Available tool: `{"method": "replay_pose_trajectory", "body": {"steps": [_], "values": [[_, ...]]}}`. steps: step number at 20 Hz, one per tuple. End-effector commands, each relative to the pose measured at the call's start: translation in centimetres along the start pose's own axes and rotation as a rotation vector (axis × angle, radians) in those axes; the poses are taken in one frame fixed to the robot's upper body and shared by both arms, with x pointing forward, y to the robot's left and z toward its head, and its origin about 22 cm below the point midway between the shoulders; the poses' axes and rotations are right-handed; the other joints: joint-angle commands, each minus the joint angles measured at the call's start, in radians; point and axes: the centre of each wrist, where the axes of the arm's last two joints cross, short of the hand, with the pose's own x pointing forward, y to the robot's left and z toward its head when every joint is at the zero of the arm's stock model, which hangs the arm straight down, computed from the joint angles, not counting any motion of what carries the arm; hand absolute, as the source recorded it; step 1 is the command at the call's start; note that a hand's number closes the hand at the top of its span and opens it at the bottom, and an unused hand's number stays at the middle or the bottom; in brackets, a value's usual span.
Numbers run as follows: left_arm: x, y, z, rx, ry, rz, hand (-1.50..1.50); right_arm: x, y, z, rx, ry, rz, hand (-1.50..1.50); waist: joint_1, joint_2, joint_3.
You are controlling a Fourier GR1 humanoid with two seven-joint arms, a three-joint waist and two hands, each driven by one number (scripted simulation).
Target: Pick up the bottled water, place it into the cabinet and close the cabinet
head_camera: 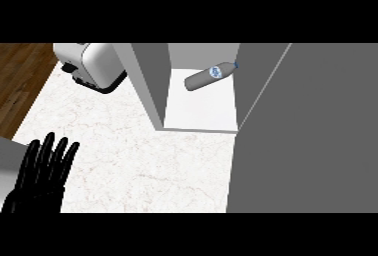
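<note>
The bottled water, grey with a blue-and-white label and a blue cap, lies on its side on the white shelf floor inside the cabinet. The cabinet's grey door stands open, filling the right of the view, with the left side wall beside the opening. My left hand rests open at the lower left, fingers straight and pointing up, well away from the bottle. My right hand shows nowhere in the view.
A white and black appliance stands at the back left of the white marble counter. Dark wood floor lies beyond the counter's left edge.
</note>
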Motion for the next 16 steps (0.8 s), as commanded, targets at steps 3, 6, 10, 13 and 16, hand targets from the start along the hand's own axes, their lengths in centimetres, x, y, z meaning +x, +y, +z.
{"method": "replay_pose_trajectory", "body": {"steps": [3, 6, 10, 13, 16], "values": [[1.9, 1.5, 0.6, -0.026, 0.010, -0.003, -1.50, 2.7, 2.7, -2.4, 0.104, -0.092, -0.052, 1.50, 0.028, 0.014, 0.000], [2.4, 2.1, 0.9, -0.044, 0.011, 0.014, -1.50, 2.2, 2.8, -2.9, 0.105, -0.127, -0.096, 1.50, 0.064, 0.019, -0.001], [3.2, 2.9, 0.7, -0.081, 0.007, 0.005, -1.50, 1.8, 2.3, -3.4, 0.125, -0.102, -0.055, 1.50, 0.101, 0.031, -0.003], [3.7, 2.7, 0.8, -0.127, 0.016, 0.026, -1.50, 1.3, 2.0, -3.9, 0.130, -0.071, -0.039, 1.50, 0.125, 0.035, -0.002], [4.3, 3.1, 0.4, -0.146, 0.014, 0.016, -1.50, 1.1, 1.7, -4.3, 0.133, -0.065, -0.029, 1.50, 0.145, 0.042, -0.003]]}}
